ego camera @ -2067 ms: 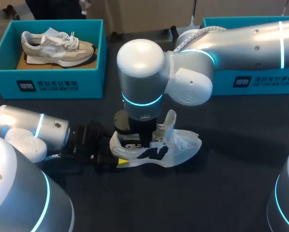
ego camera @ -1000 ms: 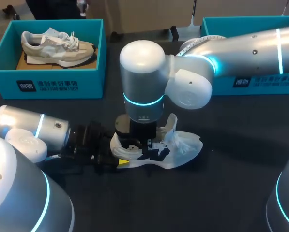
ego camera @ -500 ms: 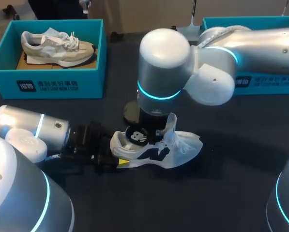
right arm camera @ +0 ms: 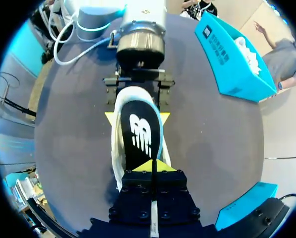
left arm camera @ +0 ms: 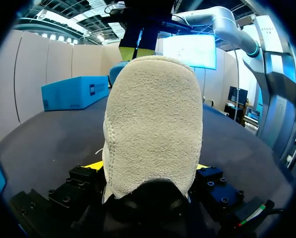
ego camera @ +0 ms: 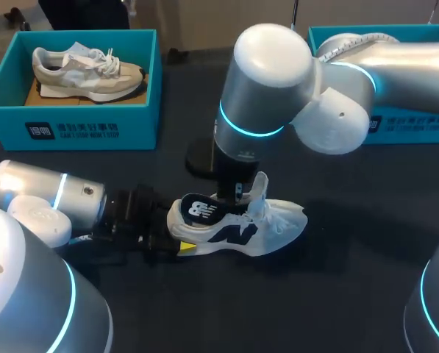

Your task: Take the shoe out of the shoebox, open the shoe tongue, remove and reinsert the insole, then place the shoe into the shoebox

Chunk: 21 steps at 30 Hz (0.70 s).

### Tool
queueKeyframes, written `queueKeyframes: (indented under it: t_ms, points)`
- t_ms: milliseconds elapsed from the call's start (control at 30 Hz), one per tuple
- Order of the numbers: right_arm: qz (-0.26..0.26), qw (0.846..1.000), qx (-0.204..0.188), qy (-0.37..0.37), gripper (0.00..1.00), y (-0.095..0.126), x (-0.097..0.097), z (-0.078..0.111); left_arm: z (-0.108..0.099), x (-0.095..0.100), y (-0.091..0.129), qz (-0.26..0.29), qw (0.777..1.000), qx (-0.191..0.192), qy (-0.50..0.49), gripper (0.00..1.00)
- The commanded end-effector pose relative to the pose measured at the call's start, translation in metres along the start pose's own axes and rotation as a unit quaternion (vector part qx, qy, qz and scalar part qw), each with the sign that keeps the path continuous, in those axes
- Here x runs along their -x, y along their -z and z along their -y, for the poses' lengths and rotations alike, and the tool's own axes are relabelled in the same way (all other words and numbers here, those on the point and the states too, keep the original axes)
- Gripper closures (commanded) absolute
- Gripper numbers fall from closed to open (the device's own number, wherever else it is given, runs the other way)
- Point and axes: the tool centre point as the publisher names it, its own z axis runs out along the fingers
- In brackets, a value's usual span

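Two grips: left gripper (left arm camera: 148, 167) clamps shoe (ego camera: 241, 234) heel, right gripper (right arm camera: 151, 166) pinches insole (right arm camera: 138, 131).

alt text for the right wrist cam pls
The right gripper pinches the near end of a black insole in a white shoe on a dark table. Ahead, the left gripper clamps the shoe's heel from both sides.

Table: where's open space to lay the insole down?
Bare table lies on the near side of the shoe, and between its toe and the right box. Crowded at the shoe itself: left hand on its heel, right hand above it.
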Motion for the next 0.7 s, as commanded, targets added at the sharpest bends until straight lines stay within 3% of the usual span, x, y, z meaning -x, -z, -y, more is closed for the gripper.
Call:
queueKeyframes:
  t_ms: [33, 233, 333, 433, 700]
  points:
    - [-0.006, 1.000, -0.004, 0.009, 1.00, -0.010, 0.002, -0.014, 0.000, -0.001, 0.000, 0.000, 1.000, 0.001, 0.000, 1.00]
    - [-0.008, 1.000, -0.010, 0.003, 1.00, -0.010, -0.003, -0.010, 0.000, -0.001, 0.000, 0.000, 1.000, 0.001, 0.000, 1.00]
    - [-0.015, 1.000, -0.009, 0.007, 0.78, -0.010, -0.003, -0.012, 0.000, -0.001, 0.000, 0.000, 1.000, 0.001, 0.000, 1.00]
    - [-0.024, 1.000, -0.005, 0.017, 0.70, -0.011, -0.001, -0.016, 0.000, -0.001, 0.000, 0.000, 1.000, 0.001, 0.000, 1.00]
    - [-0.049, 0.998, 0.008, 0.048, 0.61, -0.017, 0.005, -0.023, 0.000, -0.001, 0.000, 0.000, 1.000, 0.001, 0.000, 1.00]
